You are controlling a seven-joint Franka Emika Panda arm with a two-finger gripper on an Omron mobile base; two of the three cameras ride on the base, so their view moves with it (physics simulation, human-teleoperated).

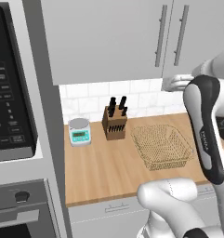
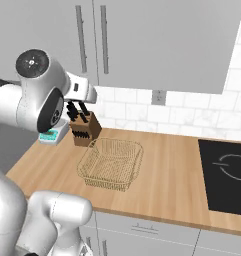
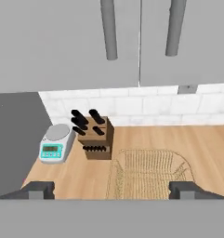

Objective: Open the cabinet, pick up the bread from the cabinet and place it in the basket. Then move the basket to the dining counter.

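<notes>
**Gripper raised before the closed wall cabinet; basket waiting on the counter.**

The two-finger gripper (image 3: pixel 111 189) is empty with its fingertips spread wide apart, facing the light grey flat-fronted wall cabinet (image 1: pixel 104 37), judged ready to approach the long vertical grey bar handle (image 3: pixel 108 29). The door is closed, so the bread is hidden. Below and nearer, the shallow square tan wire-mesh basket (image 2: pixel 111 164) sits empty on the light-wood countertop (image 2: pixel 172 175), just right of the wooden knife block (image 1: pixel 115 122); a small teal-fronted kitchen scale (image 1: pixel 79 131) stands further left.
</notes>
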